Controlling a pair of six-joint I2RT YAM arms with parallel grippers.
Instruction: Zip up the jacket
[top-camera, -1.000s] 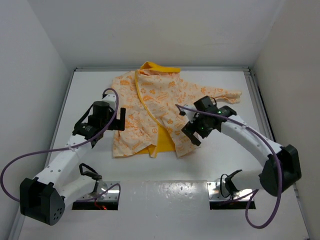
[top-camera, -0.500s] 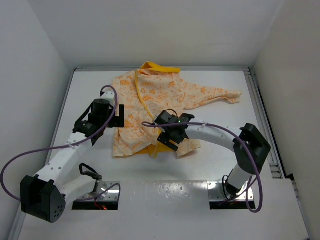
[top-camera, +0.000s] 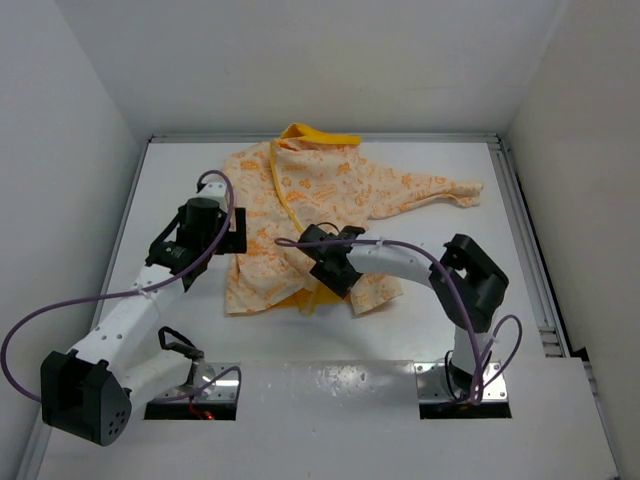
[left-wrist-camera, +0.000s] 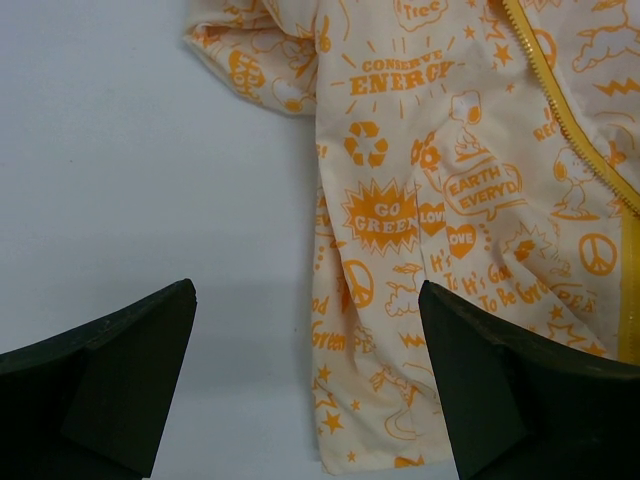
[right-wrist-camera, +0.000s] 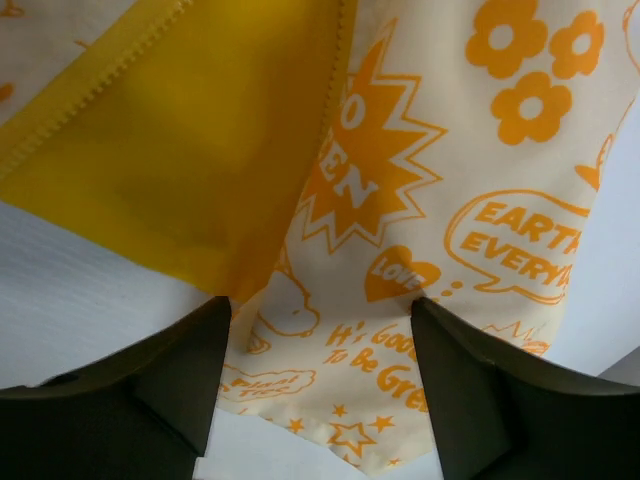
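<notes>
Cream fabric printed in orange fills most of my views. The jacket (top-camera: 300, 200) lies flat on the white table (top-camera: 180, 180), toward the far side and about mid-width. Its hood (top-camera: 318, 135) is at the far edge and one sleeve (top-camera: 440, 188) stretches out to the right. The front is unzipped. The yellow zipper edging (left-wrist-camera: 560, 120) runs down from the collar, and at the near hem the panels part to show the yellow-orange lining (right-wrist-camera: 180, 150).

The left gripper (left-wrist-camera: 305, 340) hangs over the jacket's left edge with its fingers spread wide. One finger is above bare table, the other above printed cloth, and there is nothing pinched between them.

The right gripper (right-wrist-camera: 320, 350) sits over the near hem, close to the middle of the garment. It is closing and holds nothing yet. Between its fingers I see the lower corner of a printed front panel, with the edge of the lining just beside it on the left. I cannot tell whether its tips touch the cloth.

The two grippers are well apart, with the left front panel lying between them.
</notes>
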